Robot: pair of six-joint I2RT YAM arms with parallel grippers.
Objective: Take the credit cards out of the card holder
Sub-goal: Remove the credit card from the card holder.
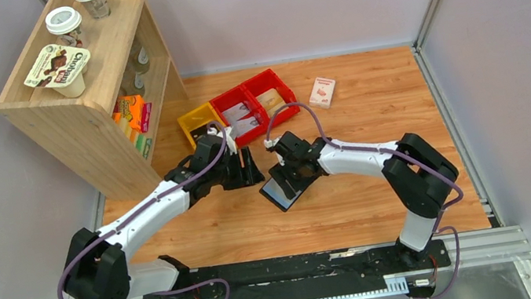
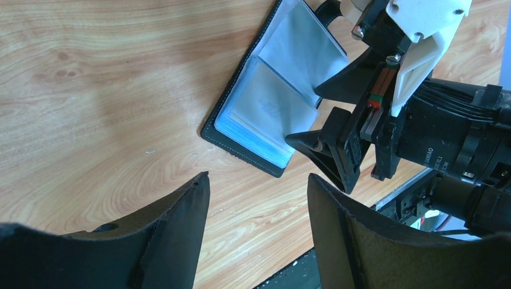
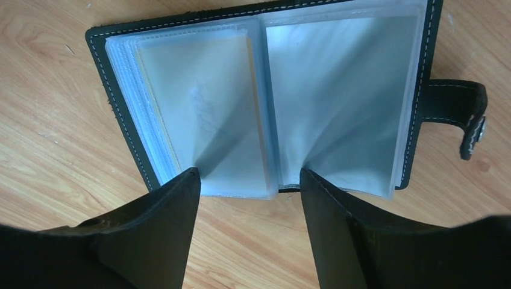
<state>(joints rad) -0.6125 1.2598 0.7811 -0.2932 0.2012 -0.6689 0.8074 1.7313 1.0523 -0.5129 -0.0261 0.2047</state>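
Observation:
The black card holder (image 3: 96, 54) lies open on the wooden table, its bluish-grey clear pockets fanned up and its closing tab (image 3: 452, 111) sticking out to the right. The tan edge of the credit cards (image 3: 158, 114) shows through the left stack of pockets. My right gripper (image 3: 248, 177) is open, with its fingertips at the holder's near edge, one on each half. My left gripper (image 2: 259, 180) is open over bare wood just left of the card holder (image 2: 265, 102), holding nothing. From above, the card holder (image 1: 278, 192) lies under my right gripper, to the right of my left gripper (image 1: 248, 171).
Red bins (image 1: 255, 103) and a yellow bin (image 1: 199, 121) with packets stand behind the arms. A white-and-red small box (image 1: 322, 92) lies at the back right. A wooden shelf (image 1: 93, 104) with cups fills the far left corner. Walls close in both sides.

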